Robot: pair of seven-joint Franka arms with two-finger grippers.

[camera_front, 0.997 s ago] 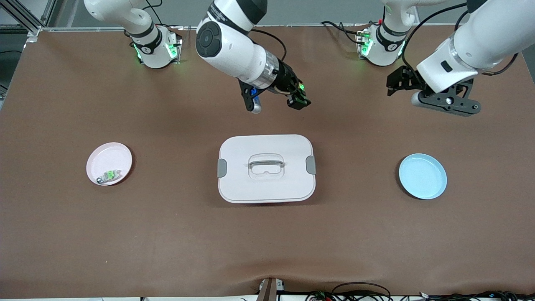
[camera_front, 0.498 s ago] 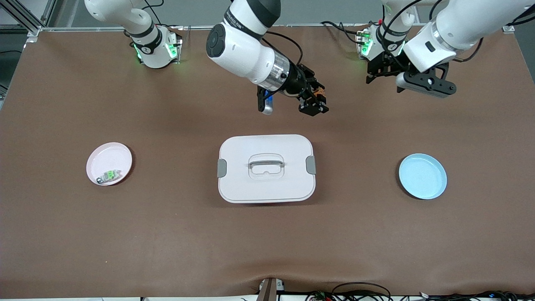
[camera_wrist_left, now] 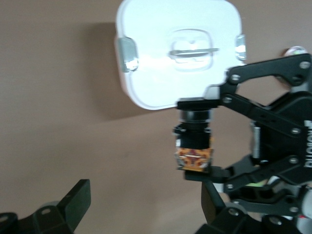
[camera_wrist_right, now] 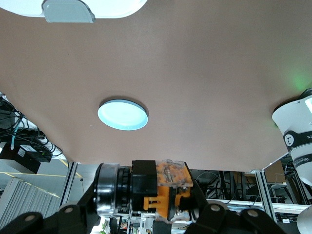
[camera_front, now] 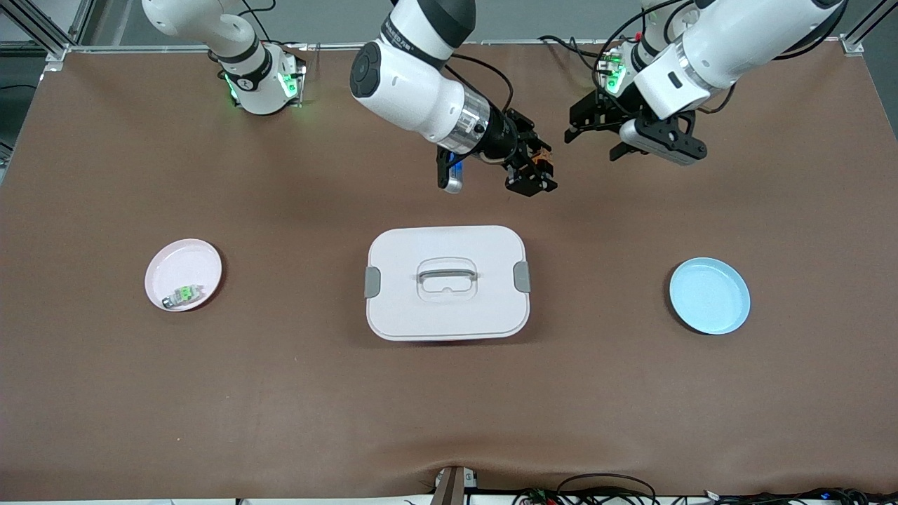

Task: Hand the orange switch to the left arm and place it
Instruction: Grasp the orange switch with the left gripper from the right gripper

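The orange switch (camera_front: 538, 160) is up in the air, with my right gripper (camera_front: 533, 172) shut on it over the bare brown table beside the box (camera_front: 447, 280). In the right wrist view the switch (camera_wrist_right: 151, 192) shows a black barrel and an orange end between the fingers. My left gripper (camera_front: 591, 144) hangs open close beside it, toward the left arm's end. In the left wrist view the switch (camera_wrist_left: 194, 151) sits just off my left gripper (camera_wrist_left: 146, 204), apart from its fingers (camera_wrist_left: 78, 202). The white box (camera_wrist_left: 178, 48) lies below.
A pink plate (camera_front: 184, 273) holding a small silver-and-green switch (camera_front: 184, 294) lies toward the right arm's end. A blue plate (camera_front: 709, 295) lies toward the left arm's end and also shows as the blue plate (camera_wrist_right: 123, 114) in the right wrist view.
My left gripper has swung in from the left arm's end toward the held switch. My right gripper has shifted a little toward it, still shut on the switch.
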